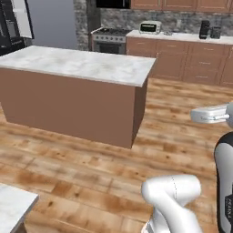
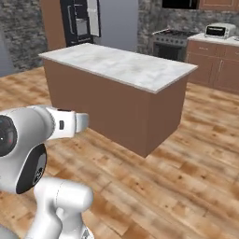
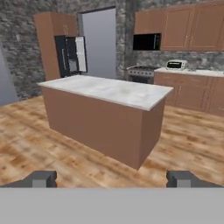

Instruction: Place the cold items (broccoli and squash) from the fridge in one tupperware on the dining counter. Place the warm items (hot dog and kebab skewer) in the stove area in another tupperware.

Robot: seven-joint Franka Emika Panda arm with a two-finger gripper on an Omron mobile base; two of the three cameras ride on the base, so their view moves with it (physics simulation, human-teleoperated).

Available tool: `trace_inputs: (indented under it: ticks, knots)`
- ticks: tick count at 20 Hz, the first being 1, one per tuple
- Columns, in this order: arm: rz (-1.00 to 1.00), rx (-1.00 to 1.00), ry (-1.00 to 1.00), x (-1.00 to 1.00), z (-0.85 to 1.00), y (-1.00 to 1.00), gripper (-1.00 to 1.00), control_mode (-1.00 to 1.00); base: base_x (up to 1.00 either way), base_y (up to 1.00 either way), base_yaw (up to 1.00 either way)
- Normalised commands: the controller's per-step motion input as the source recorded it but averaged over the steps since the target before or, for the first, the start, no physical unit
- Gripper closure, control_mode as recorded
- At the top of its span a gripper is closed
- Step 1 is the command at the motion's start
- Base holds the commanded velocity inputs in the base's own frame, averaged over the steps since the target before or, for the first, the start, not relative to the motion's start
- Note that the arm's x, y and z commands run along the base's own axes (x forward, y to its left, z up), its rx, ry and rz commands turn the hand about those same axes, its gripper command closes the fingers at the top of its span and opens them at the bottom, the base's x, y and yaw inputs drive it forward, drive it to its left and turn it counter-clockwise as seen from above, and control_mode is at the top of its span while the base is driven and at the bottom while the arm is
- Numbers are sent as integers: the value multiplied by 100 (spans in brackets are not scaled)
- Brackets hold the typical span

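The end effector (image 3: 112, 178) stands wide open and grips nothing: in the hand view its two dark finger tips rise far apart at the bottom, one at the left and one at the right, with bare wooden floor (image 3: 26, 144) between them. Ahead of it stands the marble-topped island (image 3: 109, 89), a counter with a white, grey-veined top over a plain brown base, and its top carries nothing. Beyond the island, at the far left of the room, is the fridge (image 3: 69, 54), a tall black cabinet with one door swung open so that pale shelves show inside; what lies on those shelves is too small to tell. To the right of the fridge, against the grey stone wall, is the stove area (image 3: 141, 72), a steel range with a dark front set among brown cabinets. On the brown cabinet run (image 1: 182, 59) just right of the range sits a white toaster oven (image 1: 149, 27), and farther right along that same top stand two small dark appliances (image 1: 208, 29). In the left base view a corner of another marble slab, the dining counter (image 1: 13, 205), shows at the near left, well apart from the island across the floor
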Motion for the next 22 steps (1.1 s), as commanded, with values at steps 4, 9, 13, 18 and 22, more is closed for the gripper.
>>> trace_inputs:
  ticks: [4,9,13,18,22]
  knots:
    - [0,0,0,0,0,0,-100,100,100,-25,46]
    - [0,0,0,0,0,0,-100,100,100,-13,55]
    - [0,0,0,0,0,0,-100,100,100,-7,54]
    - [0,0,0,0,0,0,-100,100,100,-1,44]
    - [0,0,0,0,0,0,-100,100,100,0,44]
